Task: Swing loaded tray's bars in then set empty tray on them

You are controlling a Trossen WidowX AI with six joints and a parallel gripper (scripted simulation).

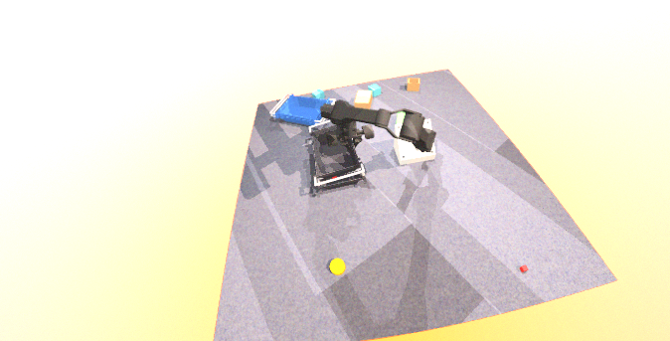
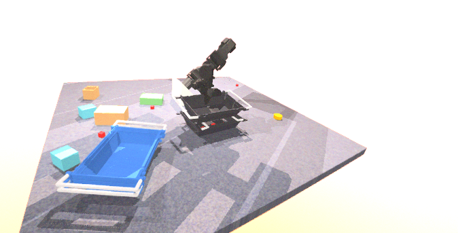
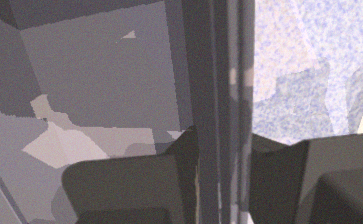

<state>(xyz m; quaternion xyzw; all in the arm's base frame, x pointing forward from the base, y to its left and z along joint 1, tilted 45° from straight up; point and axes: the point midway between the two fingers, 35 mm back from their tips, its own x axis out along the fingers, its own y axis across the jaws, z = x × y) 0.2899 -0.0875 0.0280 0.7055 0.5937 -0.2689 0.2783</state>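
The empty black tray (image 1: 338,157) (image 2: 219,113) (image 3: 202,75) is roughly level, directly above the loaded black tray (image 2: 224,125). Its own white bars (image 1: 340,176) (image 2: 240,99) stand out at its ends. Under it, in the exterior view, short ends of the loaded tray's white bars (image 2: 204,126) (image 2: 238,119) show at the lower tray's top, and red blocks (image 2: 213,123) show inside. The rest of these bars is hidden, and I cannot tell whether the upper tray rests on them. My gripper (image 2: 207,101) (image 3: 207,130) is shut on the empty tray's long side wall, at the side towards the arm base.
A blue tray (image 1: 303,109) (image 2: 124,159) with white bars stands near the black trays. Orange (image 2: 111,115), cyan (image 2: 65,158) and green (image 2: 151,99) boxes stand beyond it. A yellow disc (image 1: 337,266) (image 2: 278,117) and a red cube (image 1: 524,268) lie apart. The white arm base (image 1: 415,154) is beside the trays.
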